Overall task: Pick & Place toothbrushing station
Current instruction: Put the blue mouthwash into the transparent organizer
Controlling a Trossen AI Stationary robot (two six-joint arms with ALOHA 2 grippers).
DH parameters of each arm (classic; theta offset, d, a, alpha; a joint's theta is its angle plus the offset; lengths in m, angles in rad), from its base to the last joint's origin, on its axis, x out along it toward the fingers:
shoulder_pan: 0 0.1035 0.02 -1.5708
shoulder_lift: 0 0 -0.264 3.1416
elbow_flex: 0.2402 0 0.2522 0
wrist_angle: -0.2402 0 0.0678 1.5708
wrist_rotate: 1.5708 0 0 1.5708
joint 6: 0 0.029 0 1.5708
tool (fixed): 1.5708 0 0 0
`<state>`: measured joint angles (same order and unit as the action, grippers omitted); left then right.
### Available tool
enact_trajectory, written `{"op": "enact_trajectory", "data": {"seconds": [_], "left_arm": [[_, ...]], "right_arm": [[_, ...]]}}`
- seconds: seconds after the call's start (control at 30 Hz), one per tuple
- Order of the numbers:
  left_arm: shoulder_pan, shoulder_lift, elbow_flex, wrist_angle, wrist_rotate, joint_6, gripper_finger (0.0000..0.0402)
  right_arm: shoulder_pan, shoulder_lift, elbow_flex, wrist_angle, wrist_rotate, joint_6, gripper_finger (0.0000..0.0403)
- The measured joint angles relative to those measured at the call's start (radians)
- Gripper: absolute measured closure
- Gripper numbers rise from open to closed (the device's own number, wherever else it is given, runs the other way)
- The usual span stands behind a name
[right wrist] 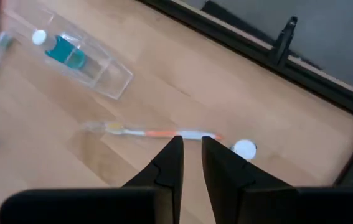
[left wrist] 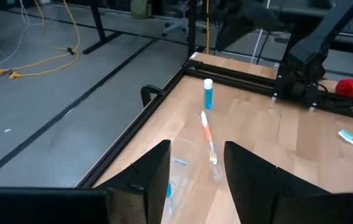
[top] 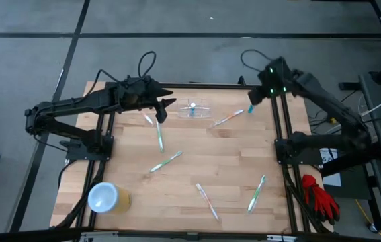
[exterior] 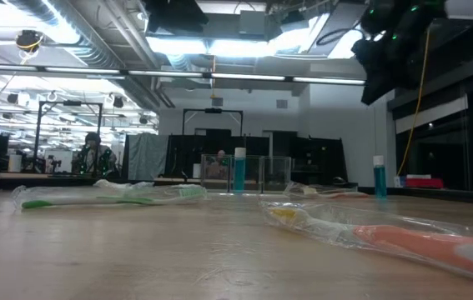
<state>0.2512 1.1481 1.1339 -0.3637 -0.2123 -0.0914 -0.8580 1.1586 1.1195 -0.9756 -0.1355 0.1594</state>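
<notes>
The toothbrushing station (top: pixel 197 109), a clear plastic holder with a small blue-and-white bottle (top: pixel 193 107) standing inside it, stood on the wooden desk (top: pixel 230 161) near its far edge, between the two arms. The left gripper (top: pixel 166 106) hovered just beside the holder's left end, its jaws spread with nothing between them; in the left wrist view the holder's clear wall (left wrist: pixel 185 165) showed in the gap between the fingers (left wrist: pixel 154 177). The right gripper (top: pixel 256 94) hung over the far right corner of the desk, its jaws nearly together and holding nothing, above a second small blue bottle (top: pixel 250 108) and an orange-handled toothbrush (right wrist: pixel 157 132). More wrapped toothbrushes lay scattered across the desk, and a yellow cup (top: pixel 107 197) sat at the near left corner.
</notes>
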Motion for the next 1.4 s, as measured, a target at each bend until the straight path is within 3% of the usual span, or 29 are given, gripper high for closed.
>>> {"op": "enact_trajectory", "data": {"seconds": [0.2,0.37,0.53,0.77,0.9,1.07,1.23,1.4], "left_arm": [[0.000,0.000,0.000,0.001,-0.006,0.000,0.0256],[-0.001,0.000,0.000,0.001,-0.006,0.000,0.0256],[0.000,0.000,0.000,0.001,-0.005,0.007,0.0256],[0.008,0.000,0.000,0.002,0.005,0.008,0.0256],[0.027,0.000,0.000,0.017,0.036,0.007,0.0256],[0.052,0.000,0.000,0.064,0.070,0.008,0.0256],[0.071,0.000,0.000,0.080,0.099,0.008,0.0256],[0.073,0.000,0.000,0.080,0.107,0.007,0.0256]], "right_arm": [[-0.096,0.264,0.177,-0.199,-0.038,-0.156,0.0341],[-0.105,0.399,0.214,-0.252,-0.042,-0.229,0.0341],[-0.103,0.470,0.213,-0.254,-0.031,-0.269,0.0341],[-0.103,0.497,0.214,-0.284,0.146,-0.354,0.0341],[-0.102,0.497,0.214,-0.307,0.156,-0.350,0.0337],[-0.077,0.497,0.214,-0.306,0.157,-0.321,0.0299],[-0.055,0.497,0.214,-0.303,0.247,-0.282,0.0236],[-0.055,0.498,0.214,-0.303,0.196,-0.248,0.0190]]}}
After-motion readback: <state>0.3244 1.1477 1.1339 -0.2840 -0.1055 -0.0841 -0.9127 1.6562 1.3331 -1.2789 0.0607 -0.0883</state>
